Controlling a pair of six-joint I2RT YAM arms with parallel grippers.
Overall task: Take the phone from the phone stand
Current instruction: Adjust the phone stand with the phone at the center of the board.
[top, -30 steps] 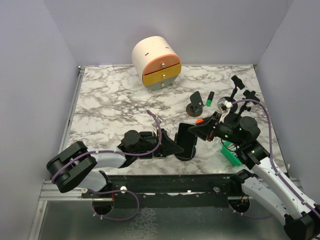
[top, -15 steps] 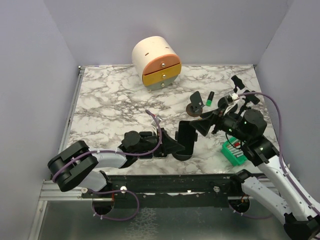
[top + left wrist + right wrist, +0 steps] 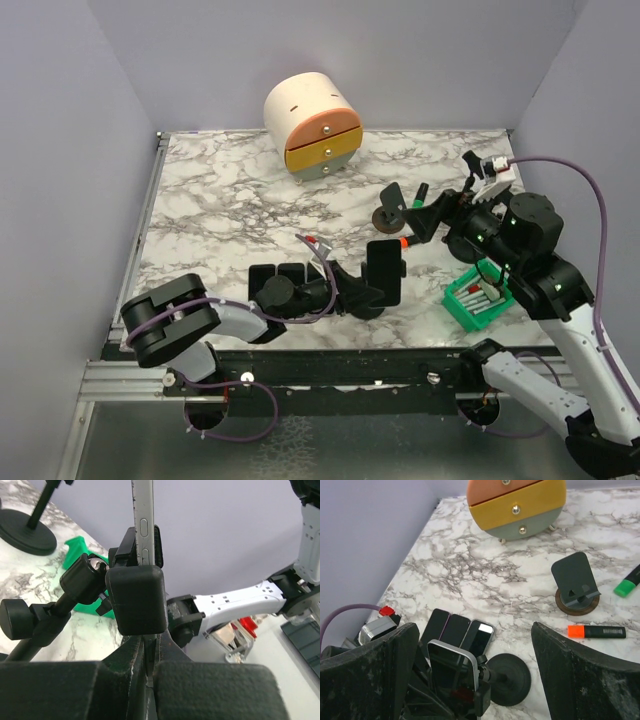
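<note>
The phone [image 3: 385,275] stands roughly upright, long axis vertical, clamped in the phone stand [image 3: 136,600] at the near centre of the desk [image 3: 220,200]. The left jaws are the nearer pair and are pinched narrow on its lower edge. The right jaws stand wide, above and behind it.

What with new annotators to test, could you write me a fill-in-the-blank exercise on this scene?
1. The right gripper stands ___.
2. The left gripper is shut on the ___.
3. The middle drawer of the round drawer unit is ___.
Missing words: open; phone; yellow.
</note>
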